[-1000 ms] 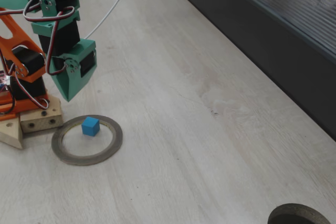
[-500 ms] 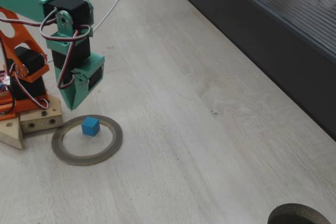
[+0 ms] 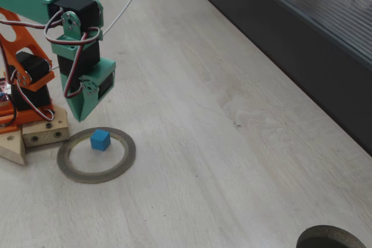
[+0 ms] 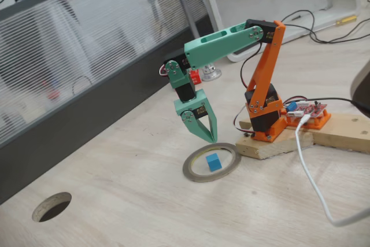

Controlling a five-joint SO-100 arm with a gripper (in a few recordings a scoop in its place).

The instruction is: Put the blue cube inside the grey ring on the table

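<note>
A broad pale wood-grain table [image 3: 221,114] [image 4: 133,201] is filling both fixed views, with a dark grey ribbed panel [image 3: 302,21] [image 4: 69,85] running along its far edge.

The blue cube [image 3: 100,139] [image 4: 214,162] is sitting flat on the table inside the grey ring [image 3: 96,155] [image 4: 211,163]. It is lying roughly in the middle, and seems not to be touching the ring.

The gripper [image 3: 80,115] [image 4: 209,137] is hanging just above the ring's edge, pointing downward, apart from the cube and holding nothing. Its green fingers are coming together in a single narrow tip, so the pincer is looking pressed together.

The green and orange arm [image 3: 35,39] [image 4: 254,73] is standing on a pale wooden base block [image 3: 40,132] [image 4: 312,134] just beside the ring. A white cable [image 3: 125,4] [image 4: 312,183] is trailing across the table.

A round hole [image 3: 331,237] is showing at the table's near corner in one fixed view, well apart from the cube. The same hole [image 4: 52,206] is showing in the table in the other.
</note>
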